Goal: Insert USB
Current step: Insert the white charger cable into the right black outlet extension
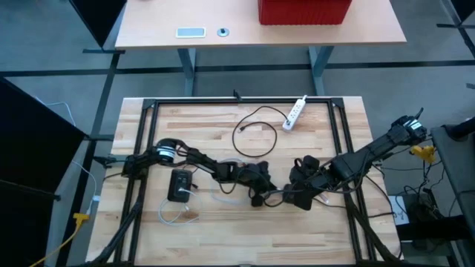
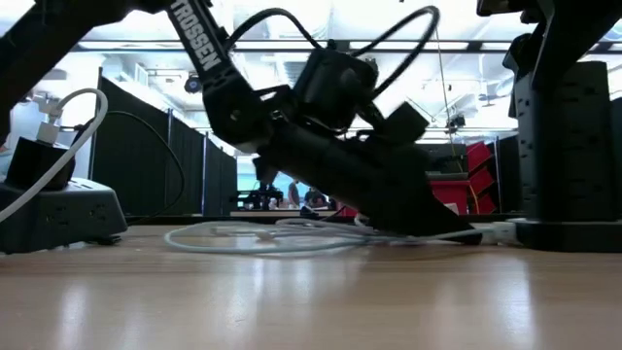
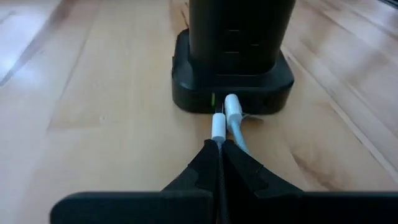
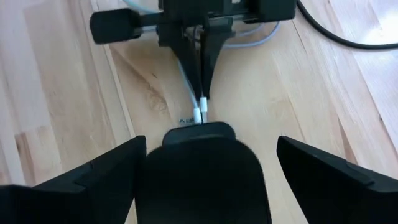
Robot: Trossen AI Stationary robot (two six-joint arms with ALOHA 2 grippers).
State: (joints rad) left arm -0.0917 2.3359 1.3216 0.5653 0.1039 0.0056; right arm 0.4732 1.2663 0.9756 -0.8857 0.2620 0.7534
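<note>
Wooden worktop is carrying a black charging block (image 3: pixel 231 74) near its front edge, where the left gripper (image 3: pixel 219 146), closed on a white USB plug (image 3: pixel 218 127), is lining it with the port, needing a straight push, while the right gripper (image 4: pixel 205 155) is standing open astride the block.
</note>
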